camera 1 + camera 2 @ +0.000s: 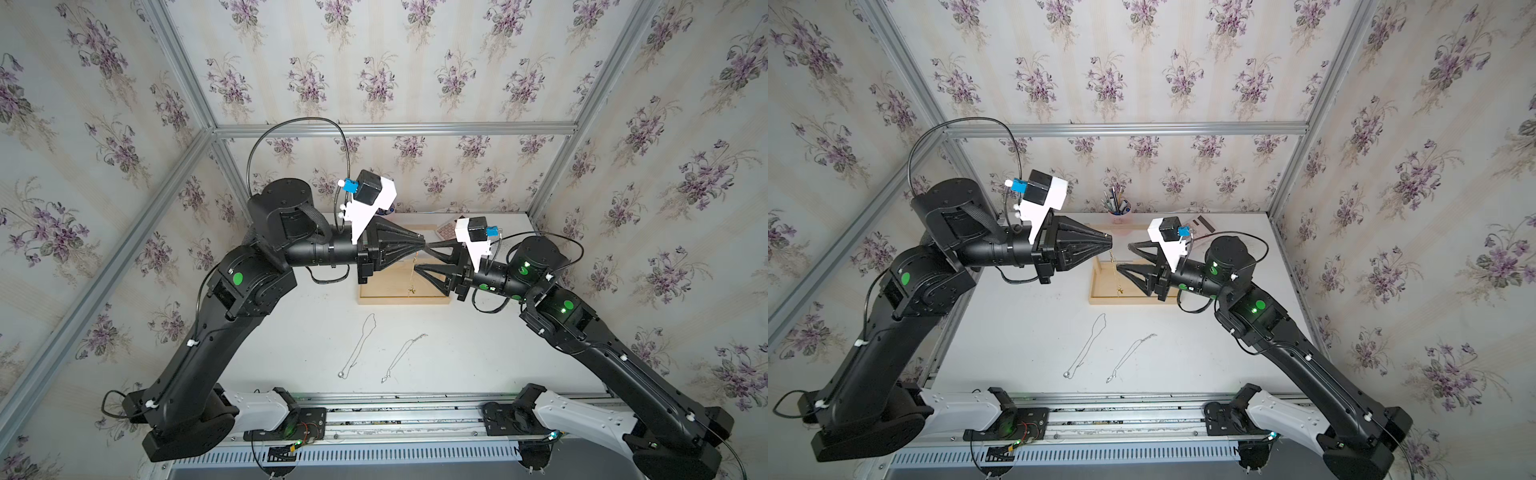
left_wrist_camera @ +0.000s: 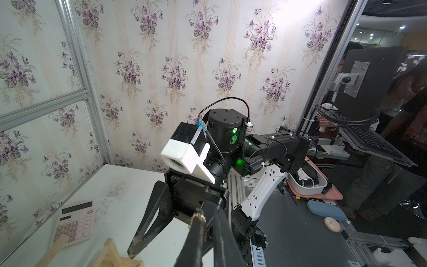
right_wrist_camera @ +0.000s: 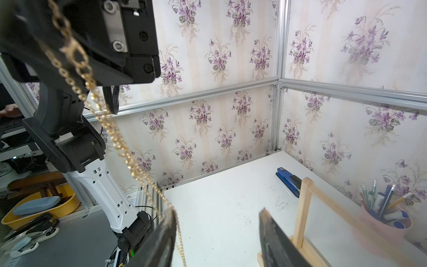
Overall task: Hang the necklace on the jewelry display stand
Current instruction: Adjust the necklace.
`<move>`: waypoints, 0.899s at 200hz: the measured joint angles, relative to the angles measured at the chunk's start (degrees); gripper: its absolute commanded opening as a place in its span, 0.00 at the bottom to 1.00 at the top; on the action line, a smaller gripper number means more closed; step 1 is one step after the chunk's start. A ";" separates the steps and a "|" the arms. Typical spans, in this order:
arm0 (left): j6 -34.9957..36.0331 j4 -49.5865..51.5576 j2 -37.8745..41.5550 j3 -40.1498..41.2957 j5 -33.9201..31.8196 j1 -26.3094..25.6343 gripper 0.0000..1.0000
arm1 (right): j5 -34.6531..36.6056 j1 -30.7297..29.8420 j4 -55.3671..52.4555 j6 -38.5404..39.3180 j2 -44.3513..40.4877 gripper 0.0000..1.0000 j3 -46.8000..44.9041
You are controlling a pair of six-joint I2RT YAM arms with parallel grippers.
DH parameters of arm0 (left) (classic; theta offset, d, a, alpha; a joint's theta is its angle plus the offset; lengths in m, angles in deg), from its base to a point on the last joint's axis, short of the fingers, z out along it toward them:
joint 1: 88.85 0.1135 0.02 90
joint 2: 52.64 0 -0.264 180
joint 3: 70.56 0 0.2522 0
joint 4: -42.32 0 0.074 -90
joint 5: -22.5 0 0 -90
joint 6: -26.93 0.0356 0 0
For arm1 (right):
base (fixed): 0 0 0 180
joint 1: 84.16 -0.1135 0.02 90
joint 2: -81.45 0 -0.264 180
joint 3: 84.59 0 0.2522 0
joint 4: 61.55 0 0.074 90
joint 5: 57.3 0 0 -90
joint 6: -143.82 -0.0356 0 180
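Note:
My left gripper [image 1: 422,241] [image 1: 1111,241] is shut on a gold necklace [image 1: 414,274] [image 1: 1116,272], held high over the jewelry display stand [image 1: 403,300] [image 1: 1129,301]. The chain hangs down double, and its small pendant dangles above the stand's tray. In the left wrist view the chain [image 2: 198,216] wraps over my closed fingertips. My right gripper [image 1: 422,255] [image 1: 1123,256] faces the left one, open. In the right wrist view the chain [image 3: 120,141] runs down against one finger [image 3: 167,228] of my right gripper [image 3: 217,212]. The stand's upright [image 3: 302,208] and crossbar [image 3: 335,203] lie beyond the other finger.
Two thin silvery necklaces [image 1: 359,345] [image 1: 403,357] lie on the white table in front of the stand. A pink calculator [image 2: 74,219], a blue stapler [image 3: 288,180] and a pink pen cup [image 1: 1119,208] stand near the back wall. Papered walls enclose three sides.

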 measured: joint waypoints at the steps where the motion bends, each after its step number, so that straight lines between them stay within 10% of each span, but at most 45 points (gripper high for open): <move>1: 0.00 0.00 0.00 0.00 0.02 0.00 0.12 | 0.00 0.00 0.00 0.02 0.00 0.57 0.00; 180: 0.22 0.00 0.07 0.00 0.66 0.00 0.14 | -0.74 0.00 6.93 -3.87 2.78 0.58 -0.96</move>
